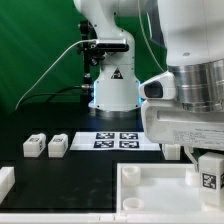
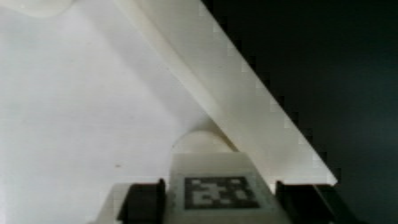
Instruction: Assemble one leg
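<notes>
The claw (image 2: 221,204) pinches the leg (image 2: 217,188). In the wrist view the tagged block sits between the two dark fingers (image 2: 139,202), each against one side of it, with the tag face toward the camera. Directly below the claw lies the large white tray (image 1: 150,172). The leg hangs just over it, close beside a raised wall that runs slantwise away from the claw's tips. I cannot tell whether the leg's foot touches the tray floor. Two spare legs (image 1: 33,145) lie on the bench (image 1: 70,175) well away from the claw, with the marker board (image 1: 118,140) between them and it.

The step in hand seems to be seating the leg on the tray. To do it well:
- Grip firmly and squarely so the block does not twist.
- Line it up beside the wall before descending.
- Lower it slowly and straight.
- Loosen only once it sits flush.

The wall is the risk, since a sideways brush would tilt the leg in the claw.
</notes>
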Available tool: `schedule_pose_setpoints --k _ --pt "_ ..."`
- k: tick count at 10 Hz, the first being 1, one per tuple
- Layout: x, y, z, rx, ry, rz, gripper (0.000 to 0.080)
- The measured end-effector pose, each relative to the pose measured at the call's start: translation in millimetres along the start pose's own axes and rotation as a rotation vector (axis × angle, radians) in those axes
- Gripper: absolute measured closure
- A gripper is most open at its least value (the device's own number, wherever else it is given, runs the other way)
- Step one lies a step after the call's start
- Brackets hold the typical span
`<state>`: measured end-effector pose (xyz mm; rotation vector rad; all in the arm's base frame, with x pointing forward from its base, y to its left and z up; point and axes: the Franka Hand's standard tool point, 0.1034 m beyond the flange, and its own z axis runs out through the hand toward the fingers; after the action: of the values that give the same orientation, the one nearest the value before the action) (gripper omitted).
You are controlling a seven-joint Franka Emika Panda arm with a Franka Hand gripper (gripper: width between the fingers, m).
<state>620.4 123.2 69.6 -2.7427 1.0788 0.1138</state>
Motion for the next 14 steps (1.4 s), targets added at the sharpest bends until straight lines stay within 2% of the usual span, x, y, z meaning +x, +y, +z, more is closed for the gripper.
schedule_pose_setpoints --k 4,6,7,8,9,10,12,14 --pt "0.1 -8.9 1.9 0.081 -0.064 0.704 0.0505" --pt "0.1 -9.3 1.8 0.087 -0.077 0.781 0.0505" --pt "0.1 -9.3 1.8 0.088 -0.076 0.752 0.0495" --pt "-0.4 -9.6 2.0 0.089 -0.073 0.704 0.0327" --pt "-1.3 -10.4 2.0 0.091 -0.071 0.647 0.0327" --pt "1.4 -9.1 0.9 0.097 -0.064 0.558 0.0189" --pt "-4.2 -13.4 -3.7 0.038 0.003 0.157 0.0161" --pt "-2.2 -11.3 -1.8 0.041 0.003 -0.025 0.0153"
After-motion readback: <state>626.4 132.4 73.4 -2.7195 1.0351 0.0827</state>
